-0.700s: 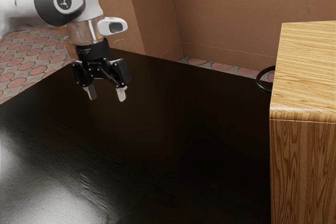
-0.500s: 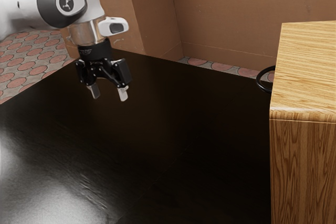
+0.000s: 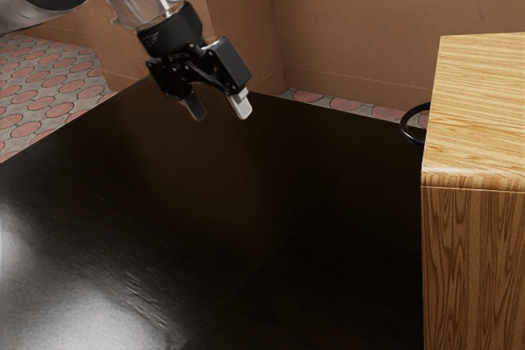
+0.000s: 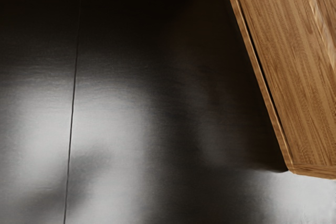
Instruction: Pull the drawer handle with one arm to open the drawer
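A light wooden cabinet (image 3: pixel 480 186) stands on the dark table at the exterior view's right edge. A black loop handle (image 3: pixel 413 124) sticks out from its far side face. My black gripper (image 3: pixel 217 109) hangs open and tilted above the table's far left part, well away from the handle, with nothing between its fingers. In the wrist view the cabinet's wooden top (image 4: pixel 294 66) slants across one corner, over the glossy black table (image 4: pixel 131 119).
The black tabletop (image 3: pixel 246 227) spreads between my hand and the cabinet. Brown walls (image 3: pixel 361 14) close the back, with a patterned red floor (image 3: pixel 49 79) beyond the table at the exterior view's left.
My hand has risen and swung toward the exterior view's right, tilting its fingers toward the cabinet. The fingers stay open. The cabinet and handle have not moved.
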